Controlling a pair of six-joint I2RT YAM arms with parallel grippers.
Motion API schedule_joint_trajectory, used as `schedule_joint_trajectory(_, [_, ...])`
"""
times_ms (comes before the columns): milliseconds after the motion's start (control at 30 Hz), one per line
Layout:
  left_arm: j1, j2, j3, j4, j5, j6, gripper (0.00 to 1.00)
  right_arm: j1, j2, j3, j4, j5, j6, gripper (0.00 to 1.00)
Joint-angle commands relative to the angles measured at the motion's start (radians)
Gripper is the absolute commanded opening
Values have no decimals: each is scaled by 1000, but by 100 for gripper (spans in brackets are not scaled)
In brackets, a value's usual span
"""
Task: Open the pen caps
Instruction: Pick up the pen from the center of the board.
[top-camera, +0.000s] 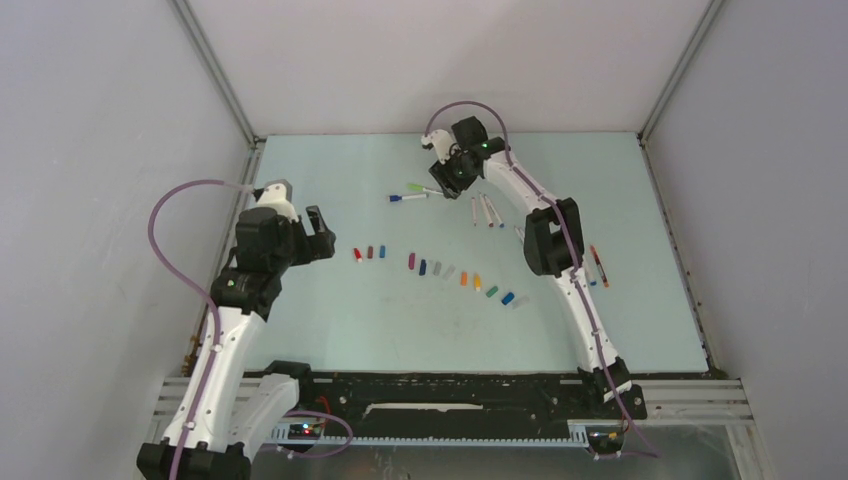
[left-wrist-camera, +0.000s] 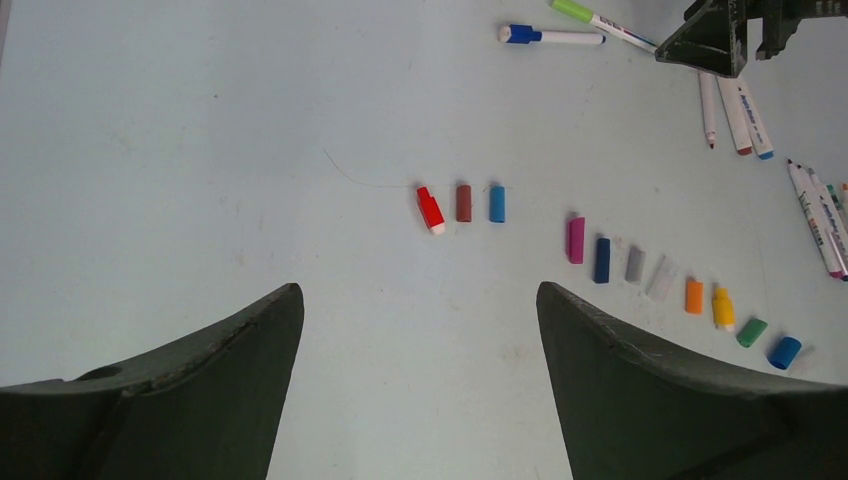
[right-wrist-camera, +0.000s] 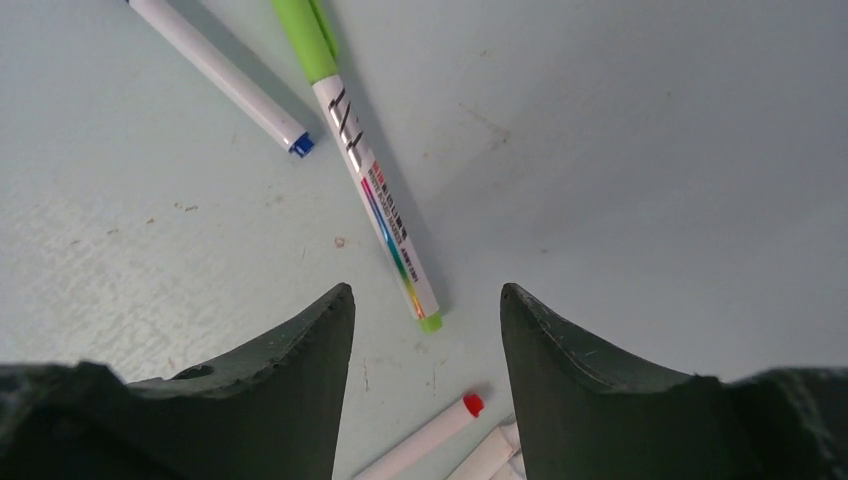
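My left pincer (left-wrist-camera: 417, 292) is wide open, and nothing is in it. It hangs over the desk (top-camera: 350, 320) on the 9 o'clock side. My right pincer (right-wrist-camera: 427, 292) is far out at 12 o'clock. Its fingers stand apart too, and nothing sits between them.

The caps (left-wrist-camera: 576, 240) lie loose on the desk in a bent row across the middle. From above, the row starts at 3 o'clock from the left pincer and runs on toward 4 o'clock. A red cap (left-wrist-camera: 430, 210) comes first, then a brown one and a blue one. After a gap come purple, dark blue, grey, a clear one, orange, yellow, green and blue.

The green pen (right-wrist-camera: 375, 190) has its cap on. It lies flat at 9 o'clock from the right pincer's tips. Its near end is close to the gap but not inside it. The blue pen (right-wrist-camera: 215, 70) lies beside it at 9 o'clock, and its cap is on too. Three bare pens (left-wrist-camera: 735, 110) lie side by side at 5 o'clock from the right pincer. A few other pens (left-wrist-camera: 820, 215) lie on the 3 o'clock side of the desk, beside the right arm.
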Motion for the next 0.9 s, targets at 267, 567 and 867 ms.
schedule_joint_trajectory(267, [17,5,-23,16,-7,29,90,30,56,88,45,48,-69,47])
schedule_joint_trajectory(567, [20,5,-23,16,-7,29,90,29,73,102,-33,28,-114,27])
schedule_joint_trajectory(867, [20,1,-23,15,-7,29,89,58,68,91,-109,40,-116,11])
